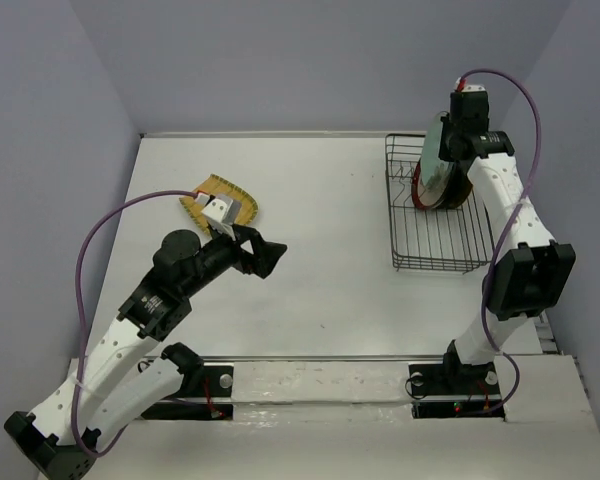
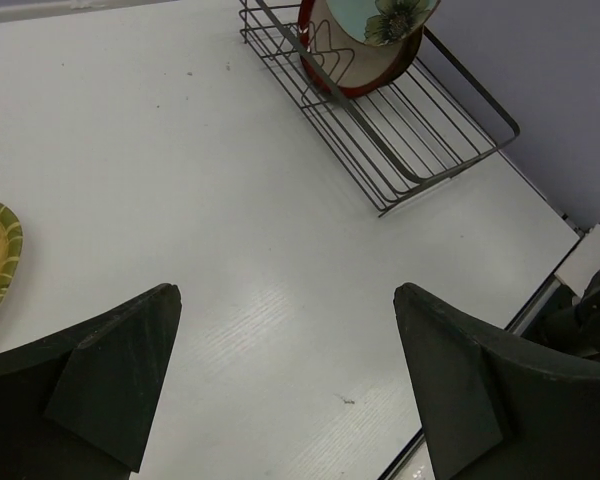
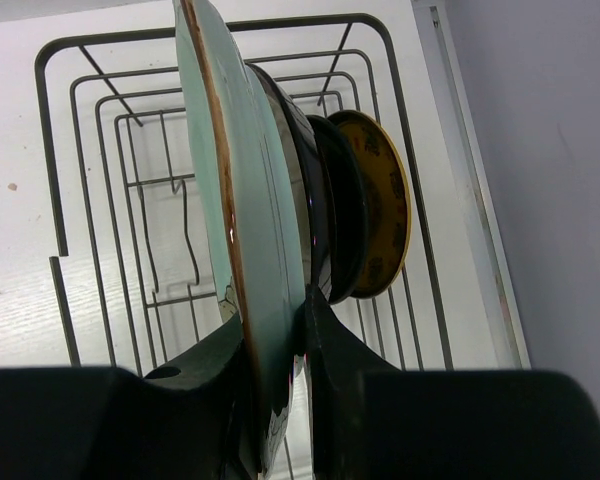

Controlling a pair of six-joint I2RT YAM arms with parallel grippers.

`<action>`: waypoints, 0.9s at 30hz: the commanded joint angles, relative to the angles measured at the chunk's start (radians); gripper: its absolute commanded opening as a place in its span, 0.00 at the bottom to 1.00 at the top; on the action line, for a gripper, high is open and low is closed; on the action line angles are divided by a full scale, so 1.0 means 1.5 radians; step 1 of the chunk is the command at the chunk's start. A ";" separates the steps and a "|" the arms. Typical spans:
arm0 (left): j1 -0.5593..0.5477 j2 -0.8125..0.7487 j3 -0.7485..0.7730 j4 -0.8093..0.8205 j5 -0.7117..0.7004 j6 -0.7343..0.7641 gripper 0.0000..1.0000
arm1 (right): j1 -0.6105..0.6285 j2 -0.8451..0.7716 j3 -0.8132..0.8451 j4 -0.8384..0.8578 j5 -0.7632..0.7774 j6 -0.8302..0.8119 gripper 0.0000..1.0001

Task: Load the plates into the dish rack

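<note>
My right gripper (image 3: pixel 275 325) is shut on the rim of the pale green round plate (image 3: pixel 245 190), holding it on edge over the black wire dish rack (image 1: pixel 435 225). Behind it in the rack stand a dark plate (image 3: pixel 335 200) and the small patterned yellow plate (image 3: pixel 380 215). In the top view the green plate (image 1: pixel 435 160) stands above the dark-red-rimmed plate (image 1: pixel 450 195). The yellow ribbed fan-shaped plate (image 1: pixel 220 195) lies flat on the table at left. My left gripper (image 1: pixel 270 255) is open and empty, hovering just right of that plate; it also shows in the left wrist view (image 2: pixel 285 295).
The rack (image 2: pixel 380 130) sits at the table's right side, near the right wall. White table surface (image 1: pixel 320 220) lies between the yellow plate and the rack. The near half of the rack (image 1: pixel 440 245) holds only bare wires.
</note>
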 commanded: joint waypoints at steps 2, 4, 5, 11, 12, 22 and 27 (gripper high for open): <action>-0.002 0.000 0.032 0.015 -0.020 0.012 0.99 | -0.002 -0.003 0.009 0.108 0.001 0.002 0.07; -0.002 0.000 0.032 0.014 -0.025 0.011 0.99 | -0.002 0.002 0.009 0.110 -0.001 0.007 0.07; -0.002 0.001 0.032 0.014 -0.026 0.011 0.99 | -0.002 0.007 0.006 0.112 -0.003 0.008 0.07; -0.002 0.005 0.030 0.012 -0.043 0.011 0.99 | -0.002 0.016 -0.029 0.131 -0.012 0.017 0.07; -0.002 0.007 0.030 0.013 -0.045 0.010 0.99 | -0.002 0.016 -0.035 0.139 -0.017 0.017 0.07; 0.011 0.025 0.029 0.007 -0.115 0.002 0.99 | 0.004 0.035 -0.098 0.159 -0.069 0.021 0.07; 0.066 0.060 0.026 0.016 -0.103 -0.029 0.99 | 0.004 0.036 -0.135 0.176 -0.078 0.026 0.07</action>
